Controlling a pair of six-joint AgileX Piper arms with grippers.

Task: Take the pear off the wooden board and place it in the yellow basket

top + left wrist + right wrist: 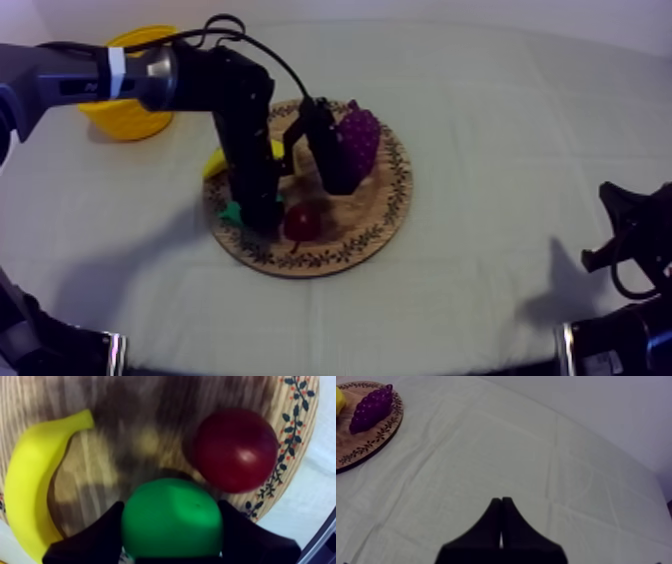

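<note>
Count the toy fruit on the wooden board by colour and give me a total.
Yellow: 1, banana
Green: 1, pear
Purple: 1, bunch of grapes
Red: 1, small red fruit
Total: 4

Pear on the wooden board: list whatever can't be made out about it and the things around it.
- Pear: in the top view the left arm hides all but a green sliver. In the left wrist view the left gripper, closed round it, covers its sides, so whether it rests on the wooden board is unclear.
- Banana: top view, mostly behind the arm.
- Yellow basket: top view, the arm crosses it, inside hidden.
</note>
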